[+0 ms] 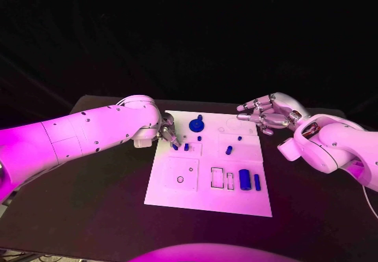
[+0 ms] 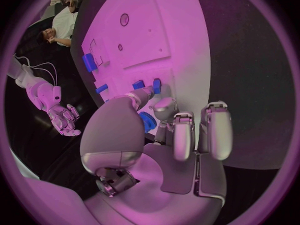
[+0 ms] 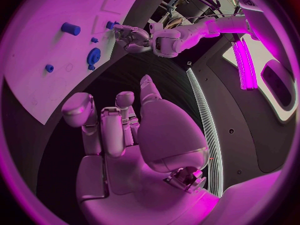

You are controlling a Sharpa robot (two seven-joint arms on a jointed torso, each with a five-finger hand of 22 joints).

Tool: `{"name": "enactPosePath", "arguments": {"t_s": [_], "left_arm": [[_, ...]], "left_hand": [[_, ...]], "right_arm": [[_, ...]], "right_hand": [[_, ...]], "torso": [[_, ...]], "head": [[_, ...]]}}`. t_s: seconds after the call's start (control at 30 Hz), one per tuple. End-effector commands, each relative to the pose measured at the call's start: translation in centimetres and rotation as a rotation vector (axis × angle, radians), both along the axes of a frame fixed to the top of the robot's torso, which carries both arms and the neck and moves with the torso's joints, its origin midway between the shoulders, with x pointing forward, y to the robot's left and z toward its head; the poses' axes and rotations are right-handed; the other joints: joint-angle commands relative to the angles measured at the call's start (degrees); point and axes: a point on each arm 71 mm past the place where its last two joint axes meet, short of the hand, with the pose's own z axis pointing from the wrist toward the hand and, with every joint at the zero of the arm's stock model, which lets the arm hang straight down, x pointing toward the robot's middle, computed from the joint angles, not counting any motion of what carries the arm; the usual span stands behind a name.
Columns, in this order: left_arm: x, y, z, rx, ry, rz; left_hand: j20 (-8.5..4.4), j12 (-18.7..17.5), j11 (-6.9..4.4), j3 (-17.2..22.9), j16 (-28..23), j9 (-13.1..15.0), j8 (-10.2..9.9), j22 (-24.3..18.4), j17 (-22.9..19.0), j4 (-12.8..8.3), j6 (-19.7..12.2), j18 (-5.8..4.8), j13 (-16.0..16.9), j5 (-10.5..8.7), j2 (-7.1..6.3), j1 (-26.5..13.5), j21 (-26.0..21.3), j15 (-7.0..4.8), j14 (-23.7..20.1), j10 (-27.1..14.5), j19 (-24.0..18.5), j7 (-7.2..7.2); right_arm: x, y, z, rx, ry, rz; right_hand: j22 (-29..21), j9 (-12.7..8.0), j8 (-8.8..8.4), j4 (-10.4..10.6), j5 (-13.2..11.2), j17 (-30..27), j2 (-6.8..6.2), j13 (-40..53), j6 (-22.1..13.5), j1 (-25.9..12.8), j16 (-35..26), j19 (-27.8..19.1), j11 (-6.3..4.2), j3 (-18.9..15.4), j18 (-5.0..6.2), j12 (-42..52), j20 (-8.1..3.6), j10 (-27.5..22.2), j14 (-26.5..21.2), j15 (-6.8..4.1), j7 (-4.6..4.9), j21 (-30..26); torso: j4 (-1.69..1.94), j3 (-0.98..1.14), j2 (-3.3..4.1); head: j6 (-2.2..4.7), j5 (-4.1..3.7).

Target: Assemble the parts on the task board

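My left hand (image 1: pixel 166 135) works at the task board's (image 1: pixel 206 203) left edge, fingers (image 2: pixel 147 96) closing on a small blue part (image 1: pixel 175 146); whether it is grasped I cannot tell. Next: seat it precisely. My right hand (image 1: pixel 266 113) hovers released. The board lies on a black desk (image 1: pixel 94 202); dark room.

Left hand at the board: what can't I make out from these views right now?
- Head view: left hand fingers cover the small blue part; contact unclear.
- Left wrist view: thumb hides most of the blue gear.
- Right wrist view: left hand too small to judge.
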Motion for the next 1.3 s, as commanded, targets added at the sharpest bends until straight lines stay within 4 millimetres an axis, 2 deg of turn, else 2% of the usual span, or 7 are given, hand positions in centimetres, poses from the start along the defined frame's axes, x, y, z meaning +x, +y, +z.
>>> {"name": "enactPosePath", "arguments": {"t_s": [0.03, 0.63, 0.9, 1.13, 1.3], "left_arm": [[-0.37, -0.18, -0.78, 0.013, 0.043, 0.001], [-0.15, -0.12, -0.99, 0.043, 0.061, 0.016], [-0.01, -0.06, -1.01, 0.045, 0.058, 0.025], [0.13, 0.10, -1.00, 0.042, 0.051, 0.035], [0.22, 0.26, -0.86, 0.026, 0.030, 0.049]], "left_hand": [[-0.22, 0.3, -0.16, 2.2, 0.1, 0.0, -0.3, 9.8, 15.1, -2.7, 1.4, -0.46, 0.2, 0.05, -0.21, -1.2, 0.2, -0.42, 5.9, 0.4, 3.2, -0.96], [-0.61, 0.8, -0.59, -3.3, 0.1, -0.2, -1.1, 10.4, 15.1, -0.2, 3.6, -0.64, 0.9, -0.03, -1.80, -6.2, 0.8, -0.81, 5.9, 1.0, 3.5, -1.50], [-0.67, 0.9, -0.61, -5.9, 0.1, -0.2, -1.3, 10.5, 15.1, 0.9, 4.1, -0.66, 1.0, -0.03, -1.81, -7.3, 0.8, -0.86, 5.9, 1.1, 3.6, -1.52], [-0.63, 1.0, -0.51, -12.4, 0.1, 0.0, -1.6, 10.7, 15.1, 3.2, 4.6, -0.71, 1.2, -0.24, -1.85, -8.7, 0.9, -0.78, 5.9, 1.1, 3.7, -1.39], [-0.62, 1.0, -0.47, -17.3, 0.1, 0.2, -1.7, 10.8, 15.1, 4.5, 4.7, -0.71, 1.3, -0.54, -1.39, -9.0, 0.9, -0.77, 5.9, 1.2, 3.7, -1.37]], "right_arm": [[-0.09, 0.10, 0.01, -0.001, -0.005, 0.008], [-0.18, -0.14, 0.03, -0.007, -0.005, 0.004], [-0.17, -0.12, 0.03, -0.006, -0.005, 0.005], [-0.16, -0.09, 0.02, -0.006, -0.004, 0.006], [-0.15, -0.08, 0.02, -0.006, -0.004, 0.006]], "right_hand": [[0.0, 0.0, 0.27, 0.0, 0.4, 0.4, 0.32, 0.0, -0.4, 0.0, -0.2, -0.2, -0.21, -0.2, 0.73, 0.2, -0.15, -0.2, 2.3, 0.43, -0.09, -0.2], [0.0, 0.0, 0.28, 0.0, 0.4, 0.4, 0.37, -0.1, -0.4, 0.1, -0.2, -0.2, -0.21, -0.3, 0.73, 0.1, -0.16, -0.3, 2.3, 0.42, -0.09, -0.2], [-0.2, 0.0, 0.28, 0.0, 0.4, 0.3, 0.35, -0.3, -0.4, 0.0, -0.3, -0.3, -0.21, -0.4, 0.76, 0.0, -0.16, -0.4, 2.2, 0.42, -0.09, -0.3], [-0.4, 0.0, 0.31, 0.4, 0.1, 0.3, 0.54, -0.4, -0.4, -0.2, -0.3, -0.4, -0.18, -0.7, 0.78, -0.1, -0.17, -0.5, 2.2, 0.44, -0.07, -0.5], [-0.3, 0.0, 0.32, 0.5, 0.0, 0.3, 0.56, -0.5, -0.4, -0.3, -0.4, -0.3, -0.17, -0.8, 0.78, -0.1, -0.17, -0.5, 2.2, 0.44, -0.06, -0.5]], "torso": [[-0.02, 0.01, -0.01], [0.00, -0.01, 0.00], [0.02, -0.01, -0.04], [0.04, 0.00, -0.04], [0.01, -0.02, 0.00]], "head": [[-0.03, -0.17], [-0.25, -0.27], [-0.31, -0.30], [-0.22, -0.34], [-0.09, -0.36]]}}
